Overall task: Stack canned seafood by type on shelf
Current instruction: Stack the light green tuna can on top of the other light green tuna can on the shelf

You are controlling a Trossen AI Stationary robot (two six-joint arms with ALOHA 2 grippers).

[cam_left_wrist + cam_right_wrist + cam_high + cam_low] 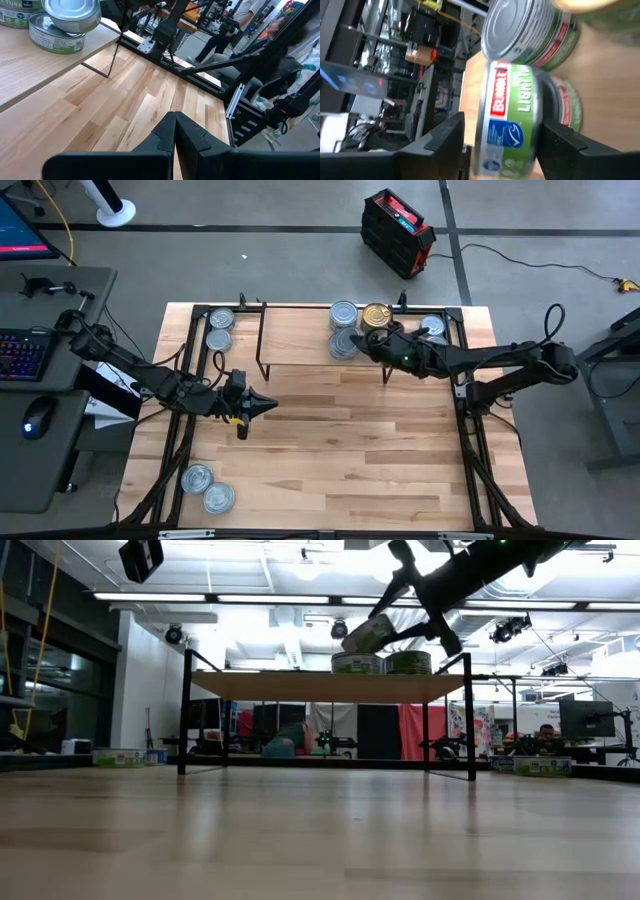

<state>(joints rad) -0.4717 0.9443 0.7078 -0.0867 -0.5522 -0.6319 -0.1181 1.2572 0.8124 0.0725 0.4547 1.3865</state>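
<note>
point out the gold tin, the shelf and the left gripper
gold tin (376, 314): high view, middle of its lid
shelf (296, 335): high view, bare board
left gripper (272, 407): high view, tips of its shut fingers

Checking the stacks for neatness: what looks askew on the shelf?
One green-labelled round tuna tin sits tilted atop a stacked tin on the light-wood shelf, between the right hand's parted fingers, not yet lying flat.

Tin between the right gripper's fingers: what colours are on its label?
Green with a blue panel and red logo band; right wrist view shows it best.

The gold tin (600, 12) is blurred and cut off by the frame's edge.
</note>
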